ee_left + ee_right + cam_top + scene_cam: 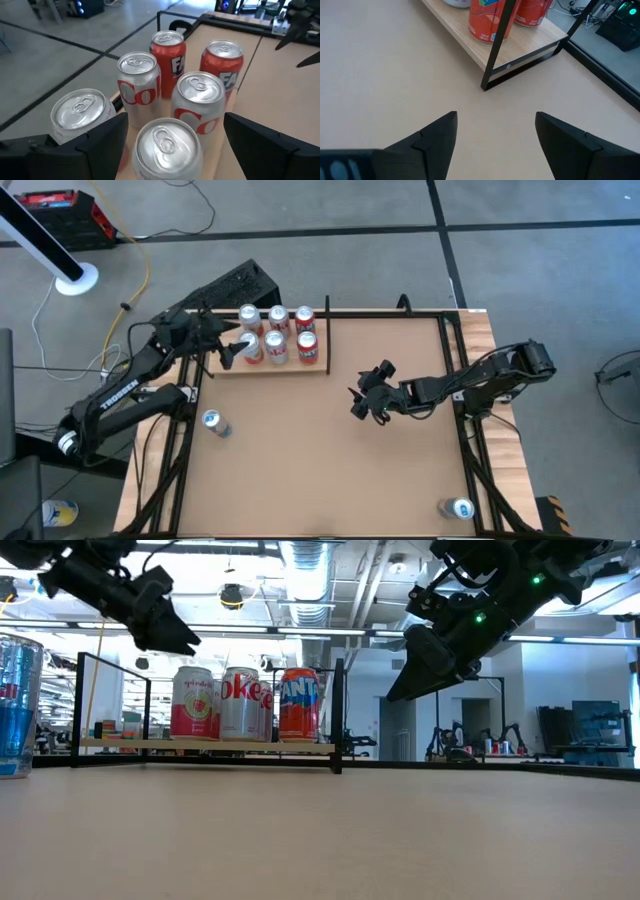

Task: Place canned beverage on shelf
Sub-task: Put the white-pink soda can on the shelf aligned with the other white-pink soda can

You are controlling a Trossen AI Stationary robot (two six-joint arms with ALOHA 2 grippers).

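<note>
Left gripper (232,352) | upper left, jaws spread, holding nothing, just above upright cans (165,145) on shelf (325,370) | you lift straight clear | right gripper (368,402) open, empty.

Two matte-black jointed arms (130,385), white "TROSSEN" lettering, wedge-shaped black fingers (427,137).

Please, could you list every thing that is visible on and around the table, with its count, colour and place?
pale wooden shelf with black metal rails: one, far left part of the brown tabletop.
drink cans on the shelf: six; two orange, two silver with red letters, two more silver-topped; two rows of three.
loose blue cans: two; left table edge, near right corner.
left gripper: black, fingers open just above the left-end cans.
right gripper: black, open, above the table's middle.
</note>
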